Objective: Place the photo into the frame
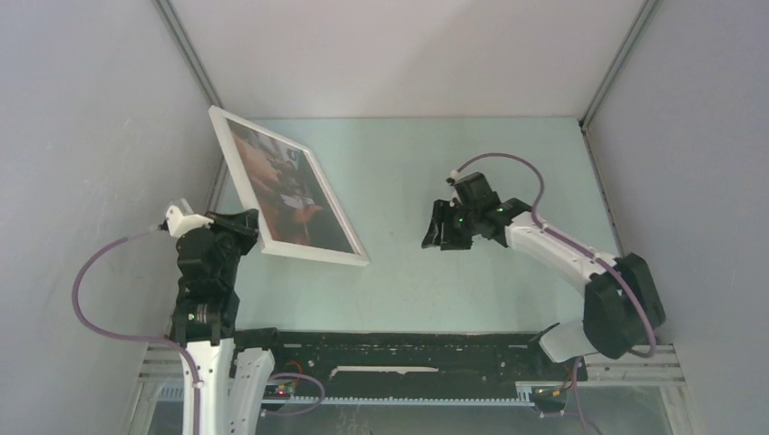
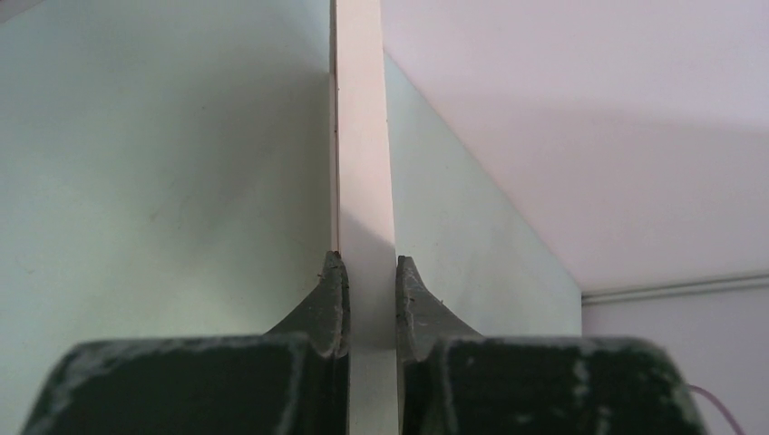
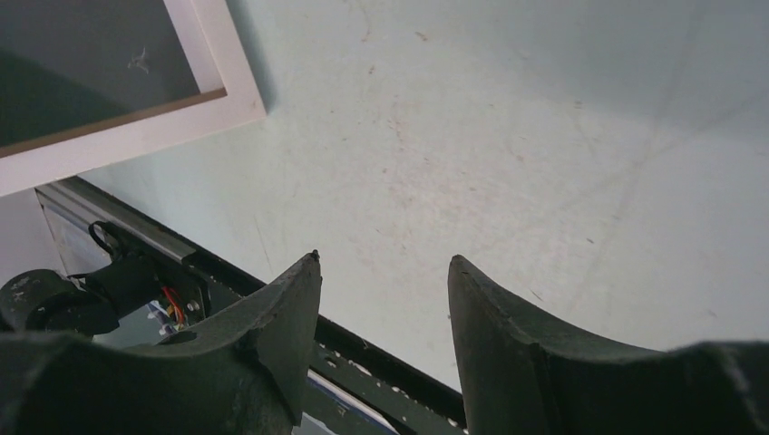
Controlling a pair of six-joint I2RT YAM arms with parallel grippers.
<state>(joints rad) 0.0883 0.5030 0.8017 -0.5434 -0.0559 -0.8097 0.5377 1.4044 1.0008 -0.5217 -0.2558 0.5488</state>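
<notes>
The frame has a pale rim and stands tilted at the left of the table, its far corner raised near the left wall. The photo, in dark and reddish tones, shows inside the frame behind the pane. My left gripper is shut on the frame's near left edge. The left wrist view shows this edge end-on between the jaws of the left gripper. My right gripper is open and empty over the table to the right of the frame. In the right wrist view, the right gripper has a frame corner at upper left.
A black rail runs along the table's near edge and also shows in the right wrist view. Grey walls enclose the table on the left, back and right. No brown backing board is in view.
</notes>
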